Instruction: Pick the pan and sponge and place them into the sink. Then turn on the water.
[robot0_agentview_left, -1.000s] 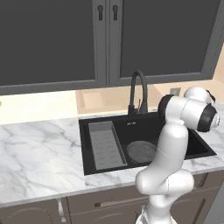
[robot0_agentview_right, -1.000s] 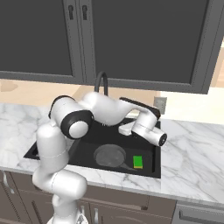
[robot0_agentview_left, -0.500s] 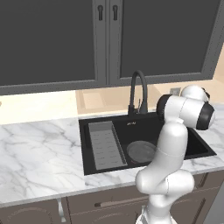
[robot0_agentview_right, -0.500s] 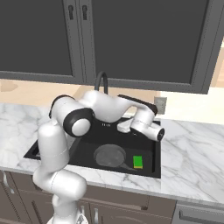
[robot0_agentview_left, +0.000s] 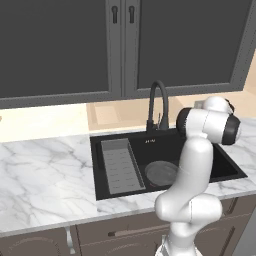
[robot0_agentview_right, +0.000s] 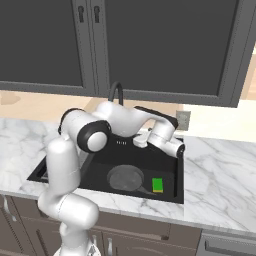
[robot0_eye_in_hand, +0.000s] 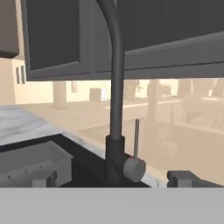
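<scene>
Pan (robot0_agentview_right: 125, 178) is lying flat on floor of sink (robot0_agentview_left: 227, 167), w/ green sponge (robot0_agentview_right: 158, 185) just beside it on the right in rt base view, apparently apart from the pan. Ribbed tray (robot0_agentview_left: 119, 166) is sitting in sink's left part. Hand (robot0_eye_in_hand: 113, 179) is hovering over the sink's back right, jaws standing wide, nothing btwn them, facing faucet (robot0_eye_in_hand: 114, 87) base and its round side lever (robot0_eye_in_hand: 134, 169). No water is running. Marble table (robot0_agentview_left: 45, 175) is flanking the sink.

Dark cabinets (robot0_agentview_left: 125, 45) above white marble counter (robot0_agentview_left: 45, 170).
</scene>
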